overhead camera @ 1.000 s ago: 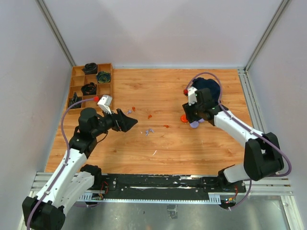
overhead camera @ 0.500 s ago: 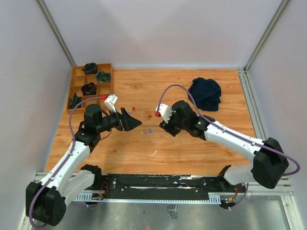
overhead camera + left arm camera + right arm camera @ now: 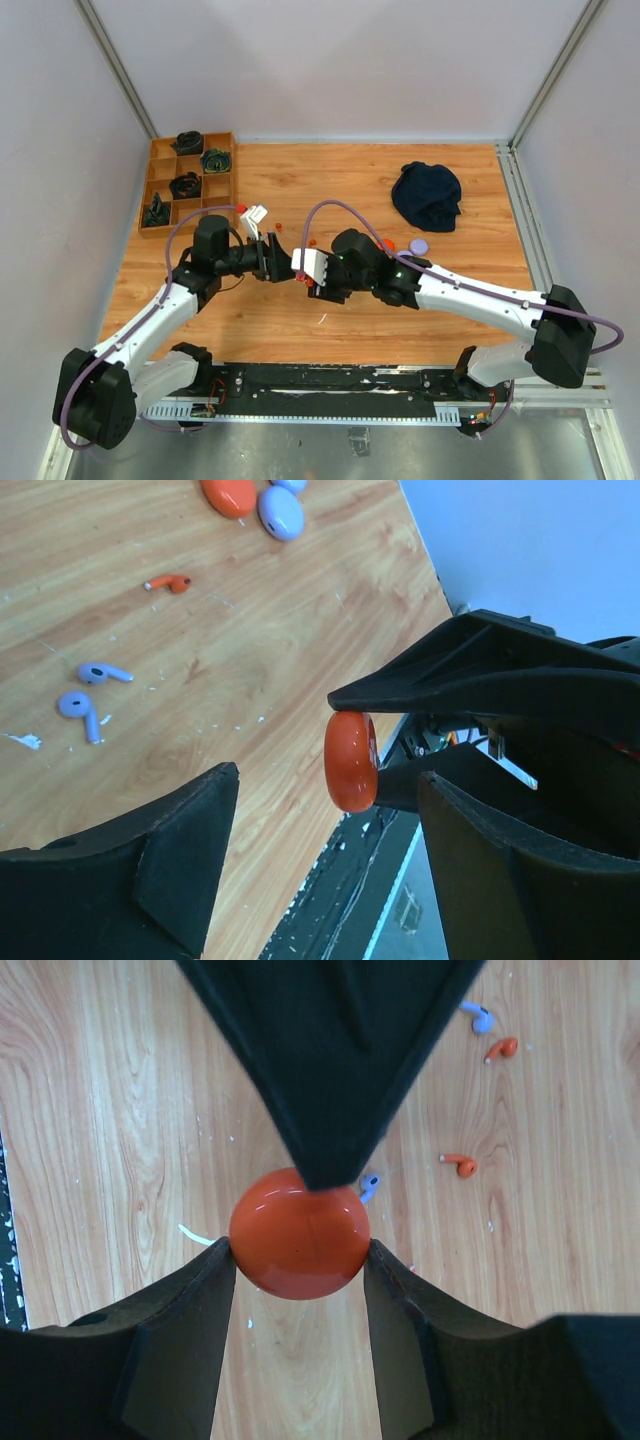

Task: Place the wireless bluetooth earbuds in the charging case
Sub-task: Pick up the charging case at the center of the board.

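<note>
My right gripper (image 3: 300,1255) is shut on an orange-red round charging case (image 3: 300,1232), held by its rim above the table. In the left wrist view that case (image 3: 350,761) shows edge-on between the fingers of my left gripper (image 3: 328,776), which is open with a gap on each side. Both grippers meet near the table's centre. The earbuds lie loose on the wood: one orange-red (image 3: 168,582) and two lilac (image 3: 100,672) (image 3: 75,708) in the left wrist view, and two orange-red (image 3: 460,1165) (image 3: 502,1048) and two lilac (image 3: 478,1017) (image 3: 368,1185) in the right wrist view.
An orange-red puck (image 3: 388,243) and a lilac puck (image 3: 418,245) lie right of centre. A dark blue cloth (image 3: 427,195) is bunched at the back right. A wooden compartment tray (image 3: 222,178) with dark items stands at the back left. The table's front edge lies well in front of the grippers.
My right arm has swung from right of centre to near the table's centre, carrying the orange-red case. My left arm has moved right to meet it, and its jaws have narrowed.
</note>
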Controlling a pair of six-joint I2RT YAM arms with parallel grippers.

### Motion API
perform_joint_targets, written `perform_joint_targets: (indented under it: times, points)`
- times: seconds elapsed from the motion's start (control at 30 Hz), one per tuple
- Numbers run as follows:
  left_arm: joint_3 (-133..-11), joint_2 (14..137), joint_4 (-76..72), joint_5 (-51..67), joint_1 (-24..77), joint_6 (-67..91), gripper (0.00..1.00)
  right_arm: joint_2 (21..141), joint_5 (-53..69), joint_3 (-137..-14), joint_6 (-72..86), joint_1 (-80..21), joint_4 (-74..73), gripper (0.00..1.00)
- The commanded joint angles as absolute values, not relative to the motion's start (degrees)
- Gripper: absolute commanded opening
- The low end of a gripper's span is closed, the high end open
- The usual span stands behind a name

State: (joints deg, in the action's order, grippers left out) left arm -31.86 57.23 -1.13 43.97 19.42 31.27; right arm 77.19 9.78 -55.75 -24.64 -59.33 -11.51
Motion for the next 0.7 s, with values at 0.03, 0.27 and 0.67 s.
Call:
perform_joint_targets:
  times: [0.03,0.27,0.67]
  points:
    - [-33.3,58.47,-1.42,46.47,21.7,29.77,0.77,78.34,10.6,-59.32,-27.78,-61.52,-10.34,0.46]
    - [-33.56,59.66,-1.49,46.77,22.86,29.27,0.66,78.77,10.01,-59.87,-28.86,-62.29,-10.61,0.46]
    - [-33.75,60.88,-2.07,48.06,24.42,29.36,0.46,79.37,9.65,-59.75,-29.66,-63.0,-9.52,0.46]
